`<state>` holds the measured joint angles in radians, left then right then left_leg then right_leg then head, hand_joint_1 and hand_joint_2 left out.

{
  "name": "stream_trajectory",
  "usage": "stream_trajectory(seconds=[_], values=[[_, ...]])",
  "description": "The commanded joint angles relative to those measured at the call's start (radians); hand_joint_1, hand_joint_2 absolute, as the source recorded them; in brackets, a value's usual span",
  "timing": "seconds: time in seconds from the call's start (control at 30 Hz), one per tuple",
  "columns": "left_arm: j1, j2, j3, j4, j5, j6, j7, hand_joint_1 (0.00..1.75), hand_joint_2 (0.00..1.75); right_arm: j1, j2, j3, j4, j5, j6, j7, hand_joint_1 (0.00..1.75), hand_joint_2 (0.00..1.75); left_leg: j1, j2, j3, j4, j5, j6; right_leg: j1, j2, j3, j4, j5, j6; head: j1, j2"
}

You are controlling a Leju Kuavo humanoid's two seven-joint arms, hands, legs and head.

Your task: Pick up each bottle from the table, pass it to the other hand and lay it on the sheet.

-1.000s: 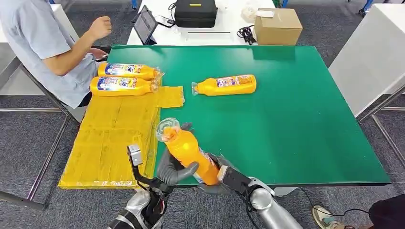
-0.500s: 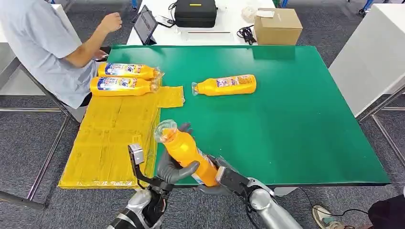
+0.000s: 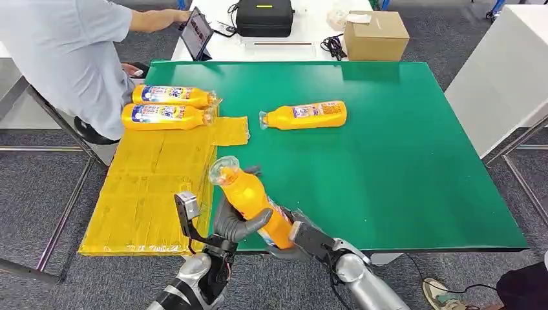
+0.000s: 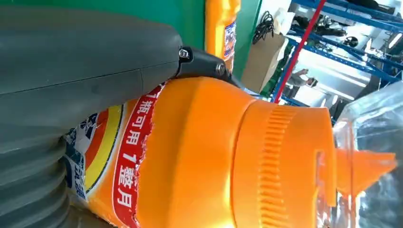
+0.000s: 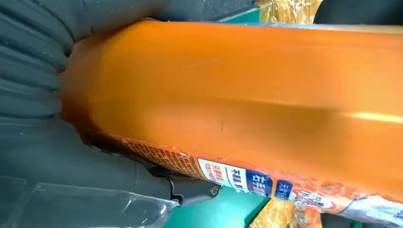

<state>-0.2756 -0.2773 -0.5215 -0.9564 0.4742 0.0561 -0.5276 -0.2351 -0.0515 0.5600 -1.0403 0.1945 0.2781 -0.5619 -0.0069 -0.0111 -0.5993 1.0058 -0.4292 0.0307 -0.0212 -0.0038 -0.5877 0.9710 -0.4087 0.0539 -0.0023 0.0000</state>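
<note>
- Head view, lower centre of the frame: an orange bottle [image 3: 251,202] is held tilted above the near edge of the green table [image 3: 400,174], its clear-capped neck pointing toward the upper left.
- The left hand [image 3: 236,225] wraps its grey thumb and fingers around the bottle's middle; the left wrist view shows the thumb [image 4: 85,61] pressed on the label just below the orange shoulder.
- The right hand [image 3: 294,236] grips the bottle's base end from the lower right; the right wrist view shows its grey fingers [image 5: 57,156] closed against the orange body [image 5: 247,99].
- Both hands hold the same bottle at once.
- A yellow sheet [image 3: 148,187] lies at the left of the frame, beside the table's left edge and partly over it.
- Two bottles [image 3: 169,106] lie side by side at the sheet's far end, necks pointing right.
- Another bottle [image 3: 304,115] lies on its side on the table in the upper centre, neck pointing left, apart from the sheet.
- A person in a light shirt [image 3: 71,58] sits at the upper left, reaching toward a tablet [image 3: 196,32] on the white table beyond.
- A cardboard box [image 3: 375,35] and a black case [image 3: 263,17] sit on that white table too.
</note>
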Motion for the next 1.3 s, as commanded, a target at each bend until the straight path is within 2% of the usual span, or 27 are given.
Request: stream_trajectory(seconds=[0.03, 0.13, 0.23, 0.37, 0.4, 0.43, 0.47, 0.77, 1.0, 1.1, 1.17, 1.3], values=[[-0.054, 0.014, 0.004, 0.075, -0.018, 0.019, 0.015, 1.75, 1.75, -0.025, 0.029, -0.007, 0.089, -0.027, 0.0, 0.013, 1.75, 1.75, 0.001, 0.002, 0.003, 0.0, -0.001, -0.002, 0.002, 0.001, 0.003, -0.001, -0.001, -0.002, 0.0, 0.0], [-0.059, 0.021, -0.02, 0.091, -0.033, -0.007, 0.045, 1.75, 1.75, -0.025, 0.031, -0.018, 0.102, -0.031, 0.001, 0.012, 1.75, 1.75, 0.001, 0.002, 0.004, 0.0, -0.002, -0.002, 0.001, 0.002, 0.004, -0.001, -0.001, -0.002, 0.0, 0.0], [-0.045, 0.022, -0.015, 0.093, 0.081, -0.172, 0.152, 1.75, 1.75, -0.026, 0.033, -0.038, 0.121, -0.04, 0.02, -0.008, 1.75, 1.75, 0.001, 0.0, 0.004, -0.001, -0.001, -0.002, 0.002, 0.0, 0.005, -0.001, -0.001, -0.003, 0.0, 0.0], [-0.025, 0.039, -0.055, 0.057, 0.086, -0.216, 0.163, 1.75, 1.75, -0.017, 0.043, -0.061, 0.132, -0.03, 0.019, -0.024, 1.75, 1.75, 0.001, 0.002, 0.004, -0.001, -0.002, -0.002, 0.001, 0.002, 0.004, -0.001, -0.001, -0.002, 0.0, 0.0], [-0.023, 0.04, -0.056, 0.05, 0.084, -0.213, 0.162, 1.75, 1.75, -0.012, 0.046, -0.064, 0.132, -0.029, 0.019, -0.025, 1.61, 1.75, 0.001, 0.001, 0.004, -0.001, -0.001, -0.002, 0.001, 0.001, 0.003, -0.001, -0.001, -0.002, 0.0, 0.0], [-0.021, 0.041, -0.058, 0.042, 0.085, -0.212, 0.163, 1.75, 1.75, -0.009, 0.047, -0.067, 0.131, -0.028, 0.021, -0.026, 0.52, 1.75, 0.001, 0.002, 0.004, -0.001, -0.001, -0.002, 0.001, 0.001, 0.004, -0.001, -0.001, -0.002, -0.001, 0.0], [-0.021, 0.044, -0.057, 0.033, 0.085, -0.212, 0.166, 1.75, 1.75, -0.001, 0.05, -0.069, 0.127, -0.027, 0.017, -0.027, 0.0, 1.75, 0.001, 0.001, 0.003, 0.0, -0.001, -0.002, 0.001, 0.001, 0.003, -0.001, -0.001, -0.002, 0.0, 0.0], [0.023, 0.066, -0.013, -0.145, 0.033, -0.099, 0.185, 1.75, 1.75, 0.035, 0.068, -0.101, 0.103, 0.03, -0.09, 0.022, 0.0, 1.75, 0.001, 0.001, 0.002, 0.0, -0.001, -0.002, 0.001, 0.001, 0.002, 0.0, -0.001, -0.002, 0.0, 0.0], [0.053, 0.069, -0.003, -0.192, 0.069, -0.113, 0.206, 1.75, 1.75, 0.046, 0.079, -0.09, 0.082, 0.029, -0.083, 0.027, 0.0, 1.75, 0.0, 0.002, 0.002, 0.0, -0.001, -0.001, 0.0, 0.002, 0.001, 0.0, 0.0, -0.002, 0.0, 0.0], [0.055, 0.066, 0.002, -0.195, 0.062, -0.074, 0.195, 1.75, 1.75, 0.052, 0.083, -0.094, 0.076, 0.028, -0.095, 0.029, 0.0, 1.75, 0.001, 0.001, 0.001, 0.0, -0.001, -0.001, 0.001, 0.001, 0.001, 0.0, -0.001, -0.002, 0.0, 0.0], [0.044, 0.077, -0.001, -0.204, -0.012, 0.004, 0.15, 1.75, 1.75, 0.06, 0.084, -0.107, 0.068, 0.025, -0.115, 0.036, 0.0, 1.75, 0.001, 0.001, 0.002, 0.0, -0.001, -0.002, 0.001, 0.001, 0.002, 0.0, -0.001, -0.002, 0.0, 0.0], [0.042, 0.079, 0.002, -0.205, -0.01, 0.003, 0.15, 1.75, 1.75, 0.06, 0.083, -0.108, 0.068, 0.025, -0.115, 0.036, 0.0, 1.75, 0.001, 0.001, 0.001, 0.0, -0.001, -0.001, 0.001, 0.0, 0.001, 0.0, 0.0, -0.002, 0.0, 0.0]])
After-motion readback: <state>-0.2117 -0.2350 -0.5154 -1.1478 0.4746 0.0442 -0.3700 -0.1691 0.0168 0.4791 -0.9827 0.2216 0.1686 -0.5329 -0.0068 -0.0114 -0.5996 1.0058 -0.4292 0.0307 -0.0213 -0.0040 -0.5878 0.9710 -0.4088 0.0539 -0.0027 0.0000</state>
